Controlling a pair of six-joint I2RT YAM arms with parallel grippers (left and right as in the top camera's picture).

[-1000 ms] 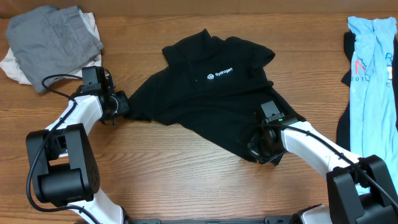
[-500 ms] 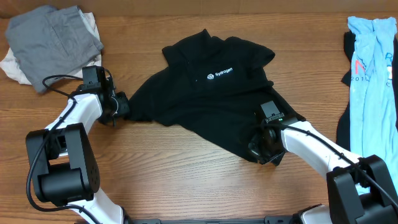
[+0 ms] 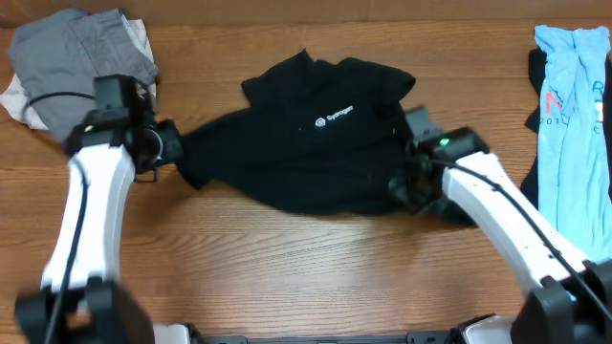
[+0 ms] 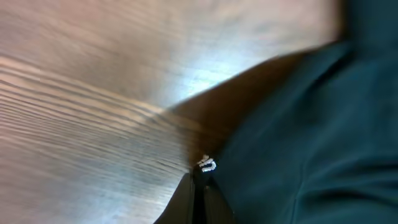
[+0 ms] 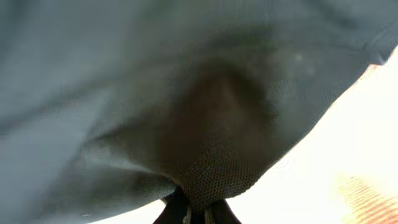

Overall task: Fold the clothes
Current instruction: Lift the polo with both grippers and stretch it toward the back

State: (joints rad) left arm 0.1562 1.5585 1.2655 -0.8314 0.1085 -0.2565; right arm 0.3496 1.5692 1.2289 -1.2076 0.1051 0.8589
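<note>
A black T-shirt (image 3: 306,143) with a small white chest print lies bunched in the middle of the table. My left gripper (image 3: 175,153) is shut on its left edge, and the left wrist view shows the pinched black fabric (image 4: 292,137) at the fingertips (image 4: 200,186). My right gripper (image 3: 409,182) is shut on the shirt's right part and holds it lifted. The right wrist view shows dark fabric (image 5: 205,124) hanging from the jaws (image 5: 198,208). A light-blue shirt with red print (image 3: 574,105) lies at the right edge.
A grey piece (image 3: 81,53) lies on a white piece (image 3: 19,100) at the back left corner. A black piece (image 3: 535,96) lies beside the light-blue shirt. The wooden table (image 3: 287,277) shows in front of the shirt.
Both arms have risen and moved back. The right gripper has carried the shirt's lower right part up and back over the shirt. The left gripper has pulled the left edge leftward.
</note>
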